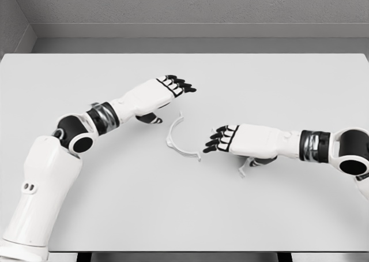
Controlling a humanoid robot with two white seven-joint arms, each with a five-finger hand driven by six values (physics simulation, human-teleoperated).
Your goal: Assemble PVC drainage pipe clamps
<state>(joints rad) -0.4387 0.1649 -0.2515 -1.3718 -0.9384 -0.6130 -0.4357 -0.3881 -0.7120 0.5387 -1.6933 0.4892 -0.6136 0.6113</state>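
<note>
A white curved PVC clamp half [176,138] lies flat on the white table [184,210], near the middle. My left hand [176,85] hovers up and left of it, fingers stretched out, holding nothing. My right hand [219,140] sits just right of the clamp's lower end, fingers slightly bent and empty, close to the clamp without touching it. A second small white clamp piece [243,168] pokes out from under my right hand; most of it is hidden.
A strip of grey floor lies between the table's far edge and a grey wall at the top. The table's front edge runs along the bottom of the view.
</note>
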